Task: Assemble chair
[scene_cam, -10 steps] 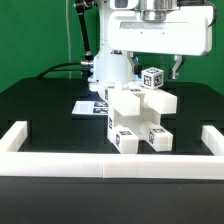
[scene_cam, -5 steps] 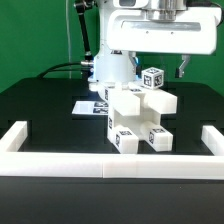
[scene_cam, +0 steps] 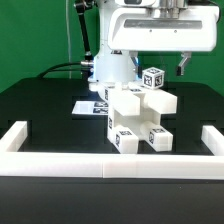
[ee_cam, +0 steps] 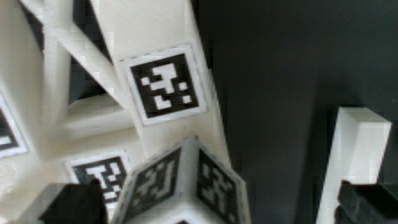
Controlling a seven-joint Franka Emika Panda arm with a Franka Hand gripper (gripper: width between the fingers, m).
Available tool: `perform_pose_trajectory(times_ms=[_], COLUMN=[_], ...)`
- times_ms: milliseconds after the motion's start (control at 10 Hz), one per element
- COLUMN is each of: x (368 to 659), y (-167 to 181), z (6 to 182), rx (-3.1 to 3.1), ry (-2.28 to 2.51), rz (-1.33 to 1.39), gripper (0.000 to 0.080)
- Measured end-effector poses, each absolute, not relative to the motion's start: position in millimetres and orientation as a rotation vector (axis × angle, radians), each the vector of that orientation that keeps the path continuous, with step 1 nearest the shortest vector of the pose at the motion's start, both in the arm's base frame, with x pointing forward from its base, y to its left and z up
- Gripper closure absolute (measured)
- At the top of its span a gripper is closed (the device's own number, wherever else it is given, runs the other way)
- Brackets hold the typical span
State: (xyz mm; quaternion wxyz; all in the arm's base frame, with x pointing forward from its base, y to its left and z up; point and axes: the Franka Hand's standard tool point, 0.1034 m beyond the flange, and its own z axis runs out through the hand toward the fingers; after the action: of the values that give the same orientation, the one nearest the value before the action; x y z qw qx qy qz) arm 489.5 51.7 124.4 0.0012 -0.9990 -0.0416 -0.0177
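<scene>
The chair point(scene_cam: 138, 118) stands in the middle of the black table, a white model of flat panels and square legs with black-and-white tags. One small tagged cube sticks up at its top. My gripper point(scene_cam: 160, 66) hangs open just above that cube, apart from the chair; one dark finger point(scene_cam: 181, 66) shows on the exterior view's right. In the wrist view the chair's tagged white pieces point(ee_cam: 160, 90) fill the picture's left half. My gripper point(ee_cam: 217, 208) straddles a tagged corner with space on both sides, and its dark fingers point(ee_cam: 71, 205) touch nothing.
A low white border wall point(scene_cam: 110, 166) runs along the table's front, with short arms on the exterior view's left point(scene_cam: 18, 135) and right point(scene_cam: 210, 138). The marker board point(scene_cam: 84, 107) lies behind the chair. The white robot base point(scene_cam: 108, 70) stands at the back.
The gripper has moved a little sideways above the chair, still open. The chair has not moved.
</scene>
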Motion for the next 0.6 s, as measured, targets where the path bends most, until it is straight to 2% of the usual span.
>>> perform_pose_trajectory(times_ms=[600], x=[494.2], y=[41.6], z=[127.1], rx=[-3.087], ry=[-0.604], rz=[-0.059], gripper=[0.0151])
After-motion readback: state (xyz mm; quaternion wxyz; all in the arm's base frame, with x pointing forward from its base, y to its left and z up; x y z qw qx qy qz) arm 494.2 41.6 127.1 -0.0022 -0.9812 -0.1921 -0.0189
